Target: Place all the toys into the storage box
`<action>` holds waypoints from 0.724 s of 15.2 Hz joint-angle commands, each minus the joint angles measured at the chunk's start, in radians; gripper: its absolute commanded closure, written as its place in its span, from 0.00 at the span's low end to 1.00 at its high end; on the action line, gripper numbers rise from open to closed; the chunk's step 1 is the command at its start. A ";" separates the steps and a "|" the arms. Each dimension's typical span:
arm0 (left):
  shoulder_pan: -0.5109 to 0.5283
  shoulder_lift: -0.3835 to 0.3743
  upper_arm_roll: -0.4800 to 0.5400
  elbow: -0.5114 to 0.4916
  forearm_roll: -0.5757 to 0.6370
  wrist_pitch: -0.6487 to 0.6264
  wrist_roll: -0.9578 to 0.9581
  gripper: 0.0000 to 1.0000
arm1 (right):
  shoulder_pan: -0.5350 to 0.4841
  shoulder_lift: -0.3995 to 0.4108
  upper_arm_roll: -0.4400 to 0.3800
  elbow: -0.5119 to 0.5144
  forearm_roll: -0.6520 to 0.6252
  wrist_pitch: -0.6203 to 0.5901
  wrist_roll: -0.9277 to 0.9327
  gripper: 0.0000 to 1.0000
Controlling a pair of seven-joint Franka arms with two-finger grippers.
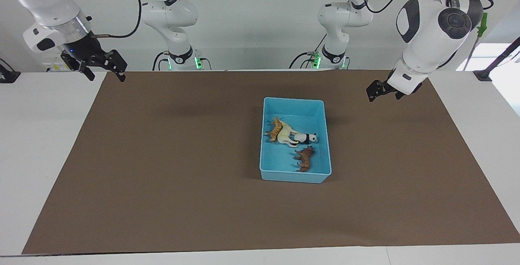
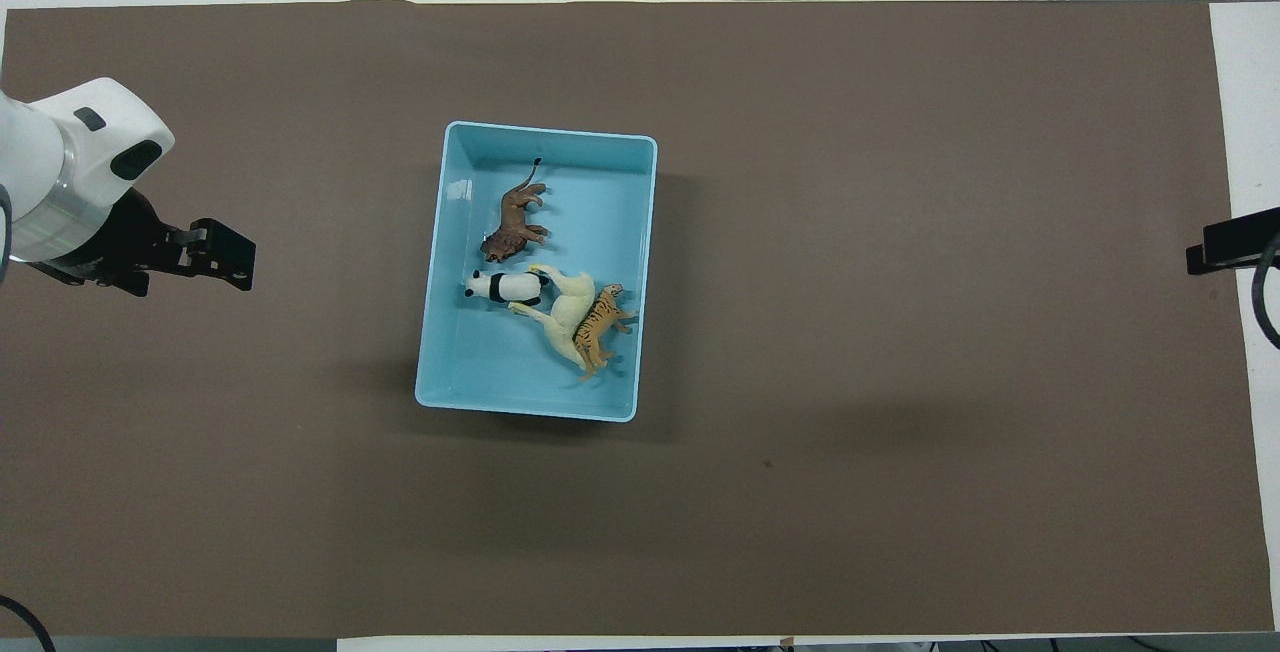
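Note:
The light blue storage box (image 1: pixel 294 101) stands on the brown mat, a little toward the left arm's end. All the toys lie in it: the orange cat-like animal (image 1: pixel 276 129), the cream-white horse (image 1: pixel 285 135), the panda (image 1: pixel 306 137) and the brown maned animal (image 1: pixel 305 158). The overhead view shows the box (image 2: pixel 550 129) with the brown animal (image 2: pixel 515 224), panda (image 2: pixel 503 286), horse (image 2: pixel 560 317) and orange animal (image 2: pixel 598 324). My left gripper (image 1: pixel 373 91) (image 2: pixel 235 262) hangs empty over the mat, well aside of the box. My right gripper (image 1: pixel 105 74) (image 2: pixel 1200 252) is open and empty over the mat's edge at its own end.
The brown mat (image 1: pixel 162 175) covers most of the white table (image 1: pixel 40 135). No loose object lies on the mat outside the box. Both arms are raised and wait at the two ends of the table.

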 commanded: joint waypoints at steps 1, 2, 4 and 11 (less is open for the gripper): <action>-0.005 0.000 0.015 0.010 -0.033 0.015 0.018 0.00 | -0.015 -0.016 0.016 -0.026 -0.025 0.020 -0.014 0.00; -0.006 -0.002 0.015 0.010 -0.036 0.033 0.018 0.00 | -0.015 -0.018 0.016 -0.029 -0.025 0.019 -0.014 0.00; -0.003 -0.005 0.014 0.008 -0.038 0.047 0.020 0.00 | -0.012 -0.021 0.016 -0.033 -0.025 0.014 -0.015 0.00; -0.002 -0.040 0.015 0.005 -0.052 0.075 0.014 0.00 | -0.009 -0.022 0.025 -0.035 -0.025 0.016 -0.060 0.00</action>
